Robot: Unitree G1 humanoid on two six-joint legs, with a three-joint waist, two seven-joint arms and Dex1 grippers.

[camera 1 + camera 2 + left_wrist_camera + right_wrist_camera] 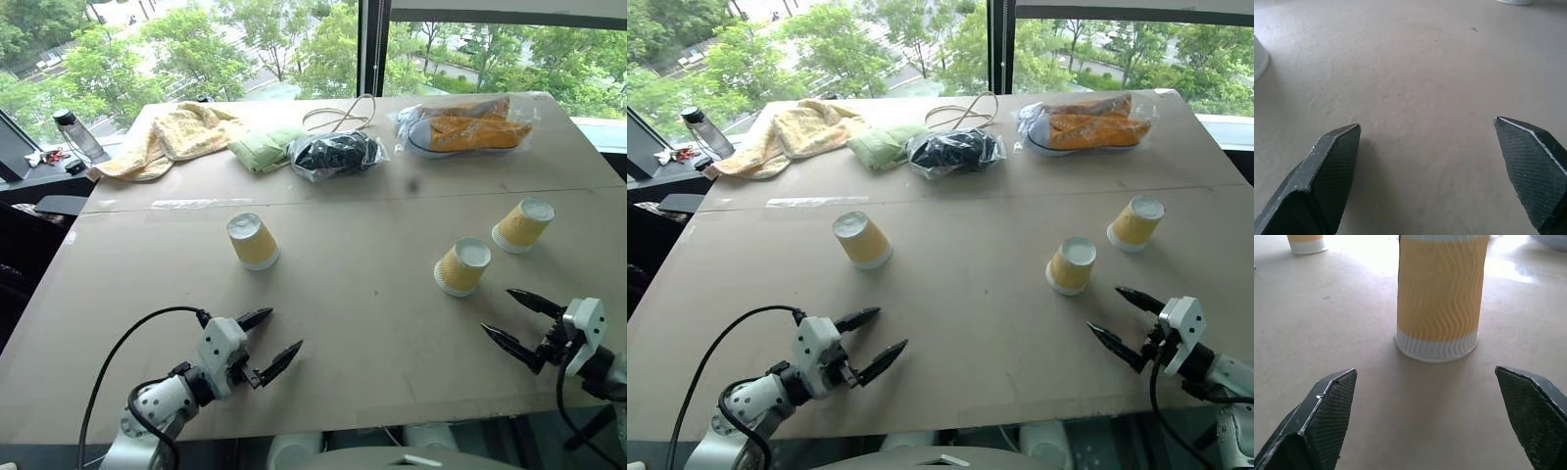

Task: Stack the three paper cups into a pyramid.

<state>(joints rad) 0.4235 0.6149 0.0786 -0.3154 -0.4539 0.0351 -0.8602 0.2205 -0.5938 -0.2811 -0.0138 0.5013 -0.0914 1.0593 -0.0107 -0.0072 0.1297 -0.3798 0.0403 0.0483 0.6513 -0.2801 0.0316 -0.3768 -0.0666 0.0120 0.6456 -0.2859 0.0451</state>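
Three cups stand apart, upside down, on the worktop (pixel 362 323), none stacked. The left cup (pixel 254 241) sits left of centre; the middle cup (pixel 461 266) and the right cup (pixel 522 225) stand near each other on the right, the right one farther back. The left pincer (pixel 266 342) hangs open and empty over the near left edge, well short of the left cup. The right pincer (pixel 522 325) is open and empty too, at the near right, with the middle cup just beyond its fingertips. In the right wrist view that cup's top is cut off, and so is most of the cup behind it. At the far edge lie a towel (pixel 171 137), a green cloth (pixel 263 148) and two clear bags (pixel 338 154), their contents hard to make out.
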